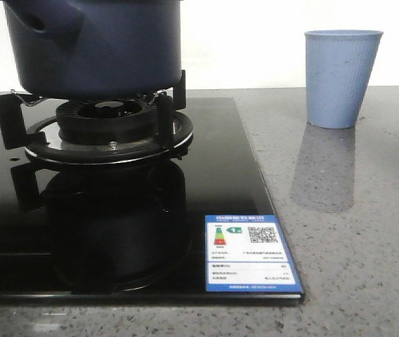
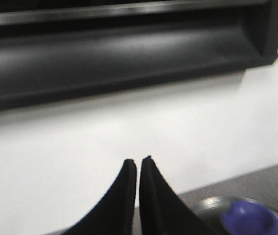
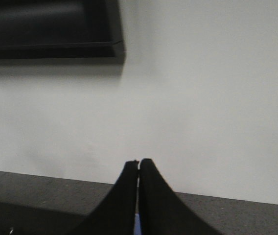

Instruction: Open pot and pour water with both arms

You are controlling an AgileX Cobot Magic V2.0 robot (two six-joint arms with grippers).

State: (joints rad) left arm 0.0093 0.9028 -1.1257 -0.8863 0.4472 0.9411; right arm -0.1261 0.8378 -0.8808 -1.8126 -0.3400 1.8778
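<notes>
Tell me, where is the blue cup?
In the front view the cup stands upright on the grey counter, far right, past the black stove with the pot on its burner.

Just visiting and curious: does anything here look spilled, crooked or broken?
Nothing stands out. The pot sits level on the burner stand, the cup stands upright on the counter, and no spills show.

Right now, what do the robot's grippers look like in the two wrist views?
Both look alike. The left gripper and the right gripper each show two matte black fingers, broad at the base and curving in to narrow tips. The surfaces are plain: no markings, labels or cables show. Neither arm appears in the front view, so nothing beyond the fingers can be described.
</notes>
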